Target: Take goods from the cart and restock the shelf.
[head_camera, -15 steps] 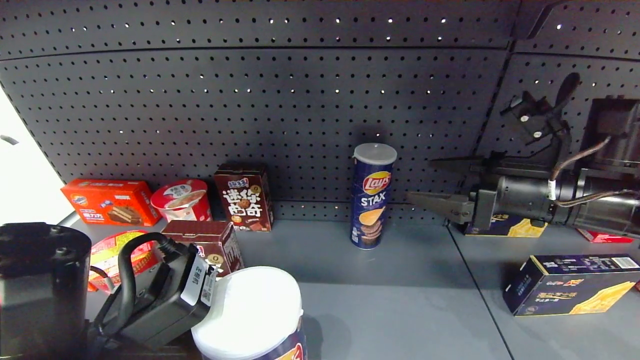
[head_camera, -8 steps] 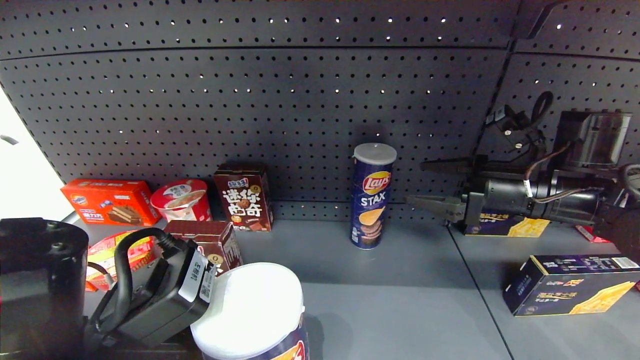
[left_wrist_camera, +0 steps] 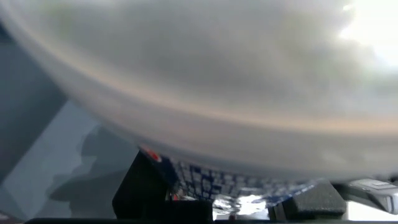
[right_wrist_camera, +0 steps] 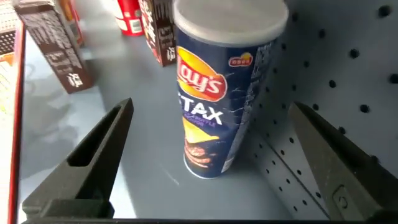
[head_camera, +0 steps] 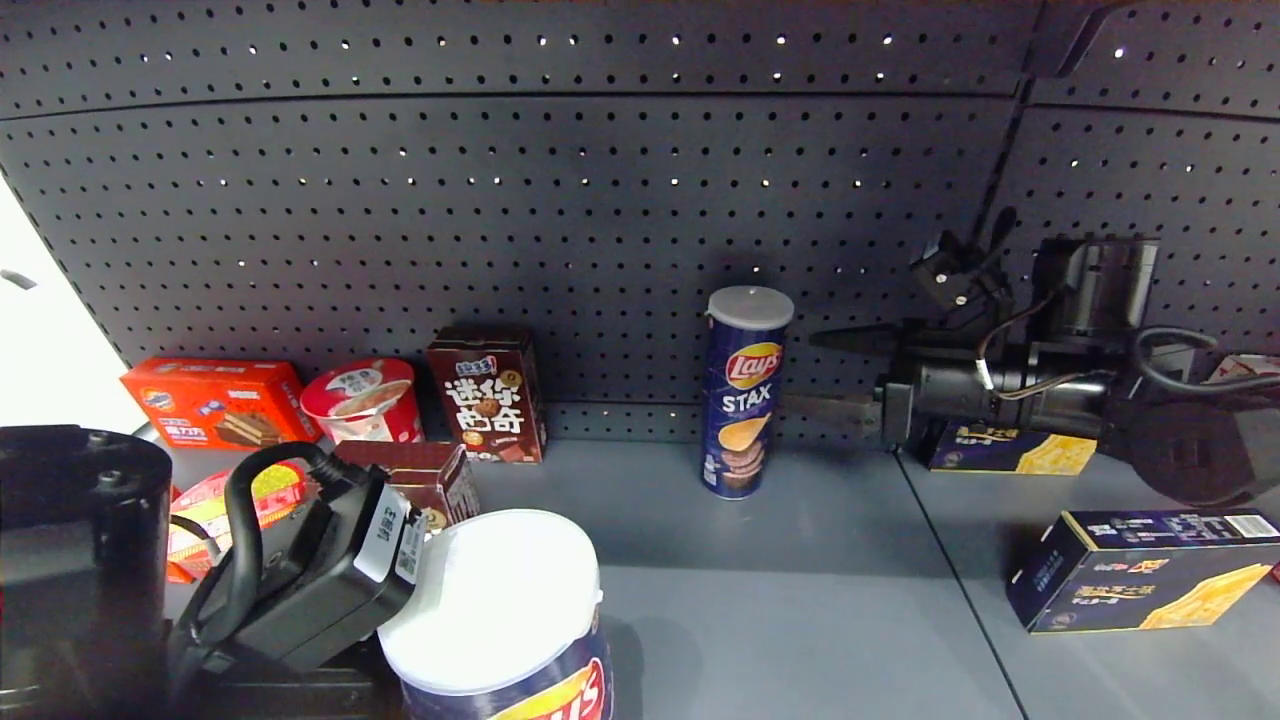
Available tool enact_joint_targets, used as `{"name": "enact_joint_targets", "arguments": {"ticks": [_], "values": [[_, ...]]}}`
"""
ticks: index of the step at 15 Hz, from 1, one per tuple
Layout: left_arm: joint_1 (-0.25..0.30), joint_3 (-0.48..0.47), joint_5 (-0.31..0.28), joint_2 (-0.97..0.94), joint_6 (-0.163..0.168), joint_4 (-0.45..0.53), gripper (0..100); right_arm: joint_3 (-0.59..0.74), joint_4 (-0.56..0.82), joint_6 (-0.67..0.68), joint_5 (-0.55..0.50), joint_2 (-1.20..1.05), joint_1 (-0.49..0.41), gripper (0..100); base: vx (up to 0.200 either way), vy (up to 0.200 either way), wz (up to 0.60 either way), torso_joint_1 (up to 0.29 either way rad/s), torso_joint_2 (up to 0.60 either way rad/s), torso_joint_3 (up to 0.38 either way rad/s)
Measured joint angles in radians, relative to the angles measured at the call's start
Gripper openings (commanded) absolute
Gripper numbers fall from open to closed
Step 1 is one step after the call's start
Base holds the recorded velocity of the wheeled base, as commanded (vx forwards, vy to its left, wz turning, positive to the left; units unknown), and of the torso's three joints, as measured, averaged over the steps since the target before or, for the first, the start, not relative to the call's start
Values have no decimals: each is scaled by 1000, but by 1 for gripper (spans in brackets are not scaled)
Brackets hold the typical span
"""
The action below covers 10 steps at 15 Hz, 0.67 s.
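A dark blue chips can (head_camera: 745,390) with a grey lid stands upright on the grey shelf (head_camera: 800,590), close to the pegboard back wall. My right gripper (head_camera: 825,375) is open just to its right, fingers pointing at it. In the right wrist view the can (right_wrist_camera: 227,106) stands just ahead of the spread fingers (right_wrist_camera: 93,162), untouched. At the lower left, a second chips can (head_camera: 495,610) with a white lid is held upright by my left gripper (left_wrist_camera: 230,198), which is shut on its body. That lid (left_wrist_camera: 205,74) hides most of the left wrist view.
Along the shelf's left stand an orange box (head_camera: 215,400), a red cup (head_camera: 365,400) and two brown boxes (head_camera: 488,390) (head_camera: 415,480). On the right lie two dark blue and yellow boxes (head_camera: 1140,580) (head_camera: 1010,450). Bare shelf lies in front of the standing can.
My right gripper has slid left toward the standing can and its wrist has turned. My left arm with the white-lidded can has barely moved.
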Motion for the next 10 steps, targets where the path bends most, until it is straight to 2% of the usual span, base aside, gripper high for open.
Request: {"name": "enact_joint_targets", "arguments": {"ticks": [2,10], "values": [[19,-3,0,0,0,-1,0,-12,-19,0,1,40,3,100,0,0,0,0,0,0],[40,-11,-2,0,-3,-2,0,-20,-61,-1,4,151,32,100,0,0,0,0,0,0]]}}
